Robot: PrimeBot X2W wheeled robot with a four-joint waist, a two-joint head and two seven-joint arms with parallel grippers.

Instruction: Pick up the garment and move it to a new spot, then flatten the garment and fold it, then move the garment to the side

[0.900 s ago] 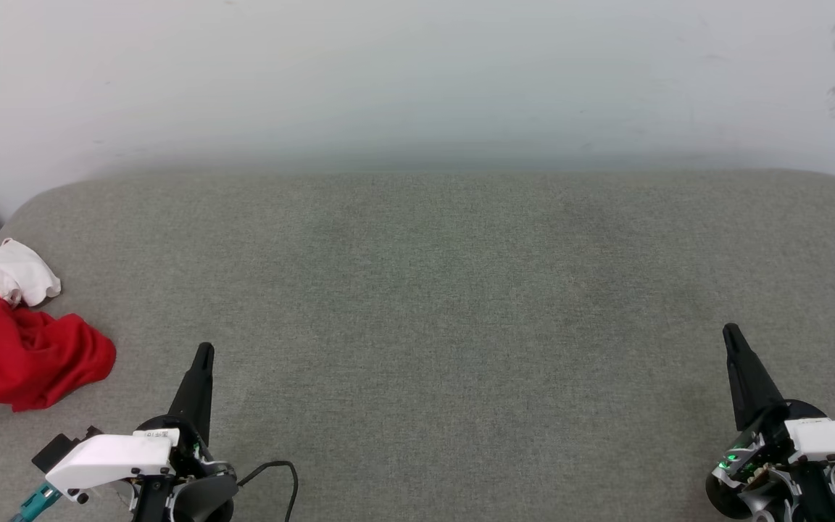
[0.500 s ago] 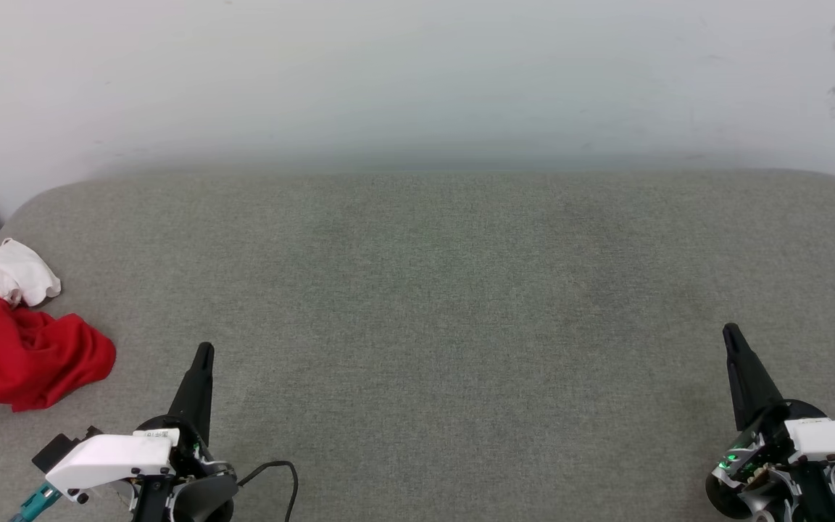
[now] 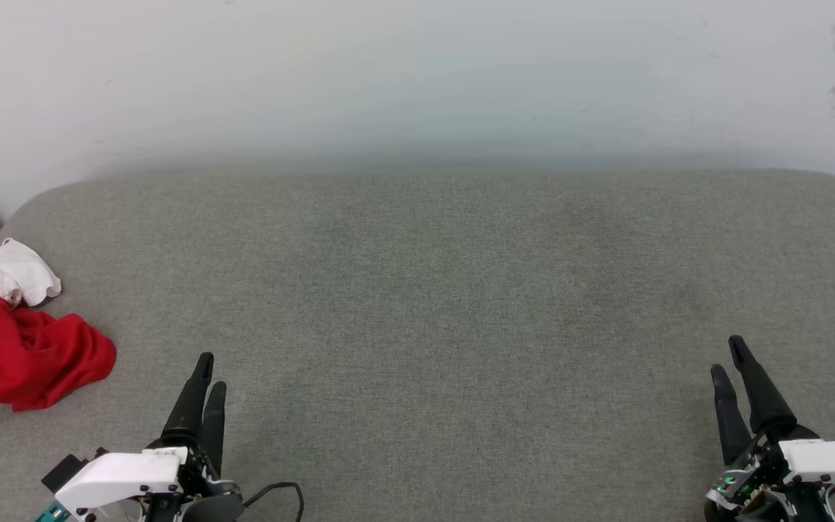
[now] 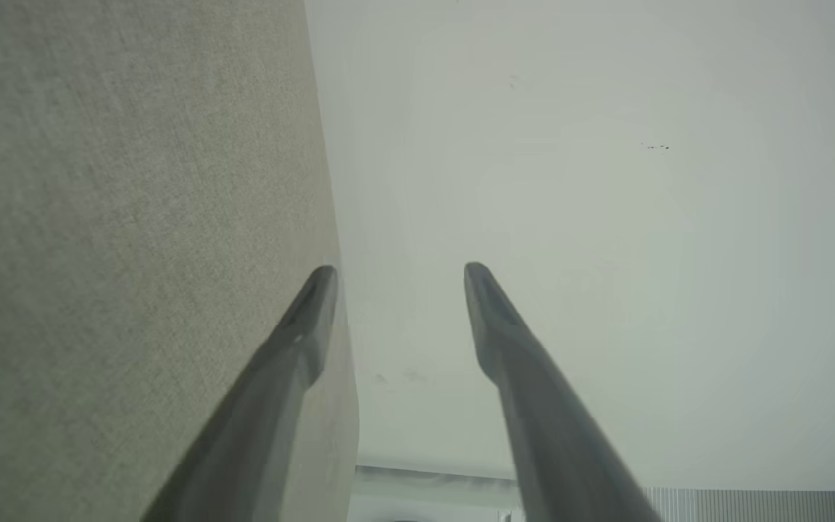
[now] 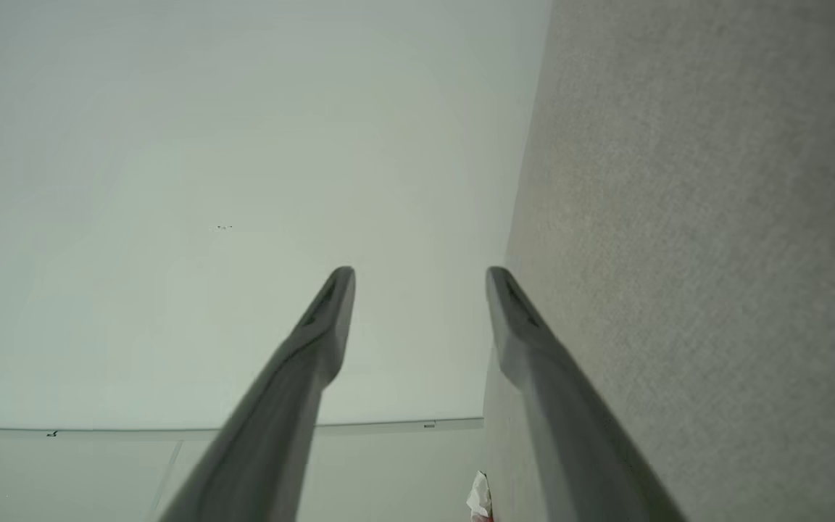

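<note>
The garment (image 3: pixel 22 348), red with a white sleeve at its top, lies crumpled at the far left edge of the grey padded surface (image 3: pixel 432 290). My left gripper (image 3: pixel 211 373) stands at the lower left, to the right of the garment and apart from it, open and empty. At the lower right my right gripper (image 3: pixel 728 357) is open with nothing between its fingers. In the left wrist view the left gripper (image 4: pixel 396 270) points toward the white wall with both fingers spread. The right gripper (image 5: pixel 419 271) does the same in the right wrist view, where a small bit of the garment (image 5: pixel 480 499) shows at the bottom.
A white wall (image 3: pixel 417 80) rises behind the grey surface. A black cable (image 3: pixel 283 489) loops beside my left wrist. The surface's rounded far corners lie at the upper left and upper right.
Both grippers have opened and drawn back slightly toward the bottom edge, so each gripper now shows two fingers instead of one. The garment has not moved.
</note>
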